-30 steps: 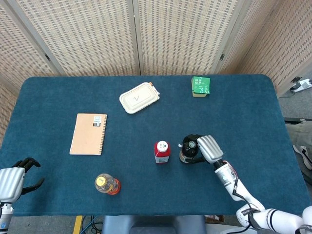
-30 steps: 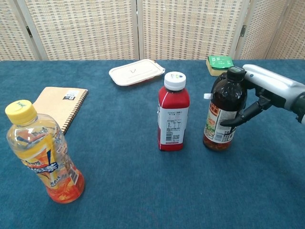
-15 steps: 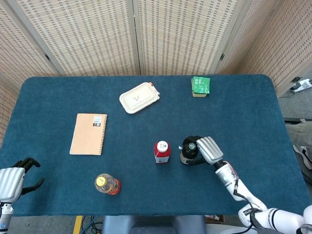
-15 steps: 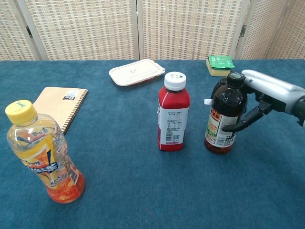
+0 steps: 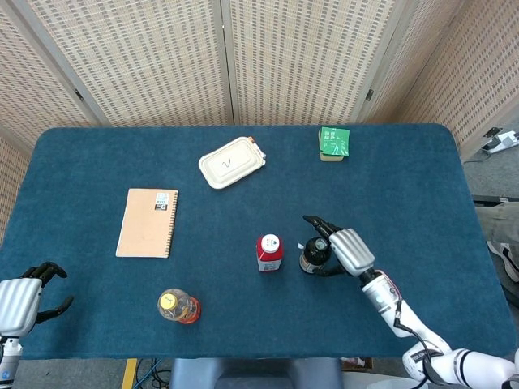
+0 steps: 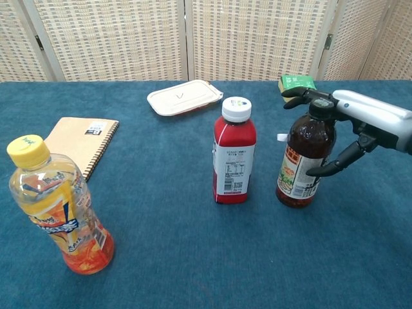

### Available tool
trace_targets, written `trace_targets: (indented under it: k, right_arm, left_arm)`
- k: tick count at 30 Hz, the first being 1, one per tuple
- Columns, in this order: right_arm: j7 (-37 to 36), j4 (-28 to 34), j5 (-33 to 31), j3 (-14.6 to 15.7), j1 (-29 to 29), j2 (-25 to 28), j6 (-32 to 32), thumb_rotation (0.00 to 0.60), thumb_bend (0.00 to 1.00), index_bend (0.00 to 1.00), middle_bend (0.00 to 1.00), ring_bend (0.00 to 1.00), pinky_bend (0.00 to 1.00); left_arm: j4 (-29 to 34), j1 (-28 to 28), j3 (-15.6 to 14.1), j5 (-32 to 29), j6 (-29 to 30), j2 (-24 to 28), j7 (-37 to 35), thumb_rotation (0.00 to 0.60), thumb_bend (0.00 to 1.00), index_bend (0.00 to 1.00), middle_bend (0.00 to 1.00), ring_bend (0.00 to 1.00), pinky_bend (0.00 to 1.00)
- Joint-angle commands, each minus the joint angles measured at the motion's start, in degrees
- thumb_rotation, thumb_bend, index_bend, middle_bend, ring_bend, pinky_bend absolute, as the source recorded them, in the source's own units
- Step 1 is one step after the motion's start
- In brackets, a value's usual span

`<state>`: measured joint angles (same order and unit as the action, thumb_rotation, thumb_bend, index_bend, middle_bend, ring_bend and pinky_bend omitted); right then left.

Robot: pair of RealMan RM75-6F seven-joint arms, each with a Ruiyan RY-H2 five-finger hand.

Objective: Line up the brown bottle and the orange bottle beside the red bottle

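Observation:
The red bottle (image 5: 269, 252) (image 6: 234, 154) stands upright near the table's middle front. Just to its right stands the brown bottle (image 5: 315, 255) (image 6: 304, 161), upright on the blue cloth. My right hand (image 5: 349, 250) (image 6: 367, 119) is right beside it with fingers spread: they reach over and behind the cap, and the thumb hovers by the label without a grip. The orange bottle (image 5: 178, 306) (image 6: 58, 209) with a yellow cap stands apart at the front left. My left hand (image 5: 20, 301) hangs off the table's front-left corner, holding nothing, fingers apart.
A tan spiral notebook (image 5: 147, 222) (image 6: 80, 138) lies at the left. A white lidded container (image 5: 232, 162) (image 6: 184, 97) sits at the back middle, and a green box (image 5: 333, 143) (image 6: 297, 85) at the back right. Folding screens stand behind the table.
My right hand has let go of the brown bottle: its fingers unwrapped and spread, and the hand drew slightly right. The bottle stays standing beside the red one. The left hand is unmoved.

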<state>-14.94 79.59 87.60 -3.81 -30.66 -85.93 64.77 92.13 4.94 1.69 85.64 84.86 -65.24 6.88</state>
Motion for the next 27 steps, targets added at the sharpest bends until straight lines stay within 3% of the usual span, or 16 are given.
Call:
trace_targets:
  k: [1, 17, 27]
  right_arm:
    - [0.31, 1.33, 0.53, 0.27, 0.52, 1.31, 1.01, 0.6, 0.0, 0.0, 0.11, 0.23, 0.46]
    - [5.24, 16.87, 5.97, 2.74, 5.95, 17.76, 10.12, 0.6, 0.0, 0.0, 0.13, 0.23, 0.46]
    - [4.46, 18.86, 9.93, 5.12, 10.78, 24.36, 16.64, 0.6, 0.0, 0.0, 0.15, 0.23, 0.46]
  left_arm:
    - [0.04, 0.01, 0.0, -0.02, -0.02, 0.02, -0.01, 0.6, 0.18, 0.45, 0.38, 0.42, 0.67]
    - [0.51, 0.2, 0.12, 1.23, 0.77, -0.32, -0.25, 0.6, 0.18, 0.4, 0.4, 0.42, 0.67]
    - [0.77, 1.55, -1.15, 5.59, 0.11, 0.32, -6.17, 0.6, 0.18, 0.32, 0.41, 0.42, 0.66]
